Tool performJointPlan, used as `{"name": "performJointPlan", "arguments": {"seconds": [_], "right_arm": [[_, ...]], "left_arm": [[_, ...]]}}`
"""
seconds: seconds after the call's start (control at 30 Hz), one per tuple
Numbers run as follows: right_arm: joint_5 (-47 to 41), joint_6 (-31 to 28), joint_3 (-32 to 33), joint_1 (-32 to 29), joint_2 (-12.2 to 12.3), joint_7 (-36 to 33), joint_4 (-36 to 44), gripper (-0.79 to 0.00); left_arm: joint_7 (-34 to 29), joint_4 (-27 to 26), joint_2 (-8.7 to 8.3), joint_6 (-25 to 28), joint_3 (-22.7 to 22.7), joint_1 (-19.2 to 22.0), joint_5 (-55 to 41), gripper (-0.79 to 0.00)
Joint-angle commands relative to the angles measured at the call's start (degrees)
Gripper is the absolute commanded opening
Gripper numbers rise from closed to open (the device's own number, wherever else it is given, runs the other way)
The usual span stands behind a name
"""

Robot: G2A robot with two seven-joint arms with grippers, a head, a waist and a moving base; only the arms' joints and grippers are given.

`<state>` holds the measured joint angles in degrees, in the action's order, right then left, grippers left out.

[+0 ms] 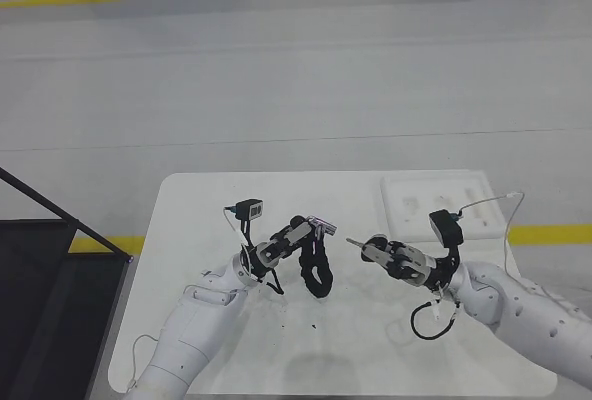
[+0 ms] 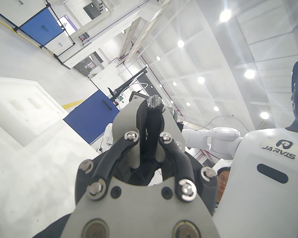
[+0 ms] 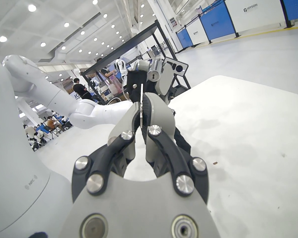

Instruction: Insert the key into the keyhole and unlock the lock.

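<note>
Right wrist view gives us the clearest line on the job. The thin flat silver metal key (image 3: pixel 141 95) stands edge-on, pinched by its bow between the right jaws, which are closed down to the blade's thickness. Its tip points at the round silver metal cylinder (image 3: pixel 154 75) that carries the keyhole. The tip is near the cylinder, but we see a gap between them, so we judge the key is not yet in.

That cylinder is the head of the black looped cable lock (image 1: pixel 318 272). The left jaws are closed on the black cable just behind the cylinder (image 2: pixel 154 101). In the top view both arms hold their things up over the middle of the white counter (image 1: pixel 206 330), with the key (image 1: pixel 355 243) just right of the lock head. The loop hangs down toward the counter, and we cannot tell whether it touches.

We see these risks:
- The tip looks a little off the keyhole's centre, so a straight push could land it on the cylinder face.
- The left jaws grip soft cable, not the metal head, so such a push could tip the cylinder away.
- Only the bow is clamped, so the key may pivot or slide in the right jaws.
- Once the key is in, turning it may twist the whole cable instead of the plug.
</note>
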<state>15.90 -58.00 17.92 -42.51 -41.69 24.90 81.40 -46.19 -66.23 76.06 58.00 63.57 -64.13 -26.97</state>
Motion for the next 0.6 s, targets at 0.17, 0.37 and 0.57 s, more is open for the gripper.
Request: {"name": "performJointPlan", "arguments": {"seconds": [0.17,0.37,0.57], "right_arm": [[-5.68,0.0,1.67,-0.04,-0.94,-7.62,-1.36,-0.785],[-7.14,0.0,4.05,-1.32,-1.4,-11.17,-0.82,-0.785],[-7.58,0.49,6.62,-2.98,-1.6,-14.03,0.41,-0.785]], "left_arm": [[0.0,0.0,0.0,0.0,0.0,0.0,0.0,-0.785],[0.0,0.0,0.0,0.0,0.0,0.0,0.0,-0.785],[0.0,0.0,0.0,0.0,0.0,0.0,0.0,-0.785]]}}
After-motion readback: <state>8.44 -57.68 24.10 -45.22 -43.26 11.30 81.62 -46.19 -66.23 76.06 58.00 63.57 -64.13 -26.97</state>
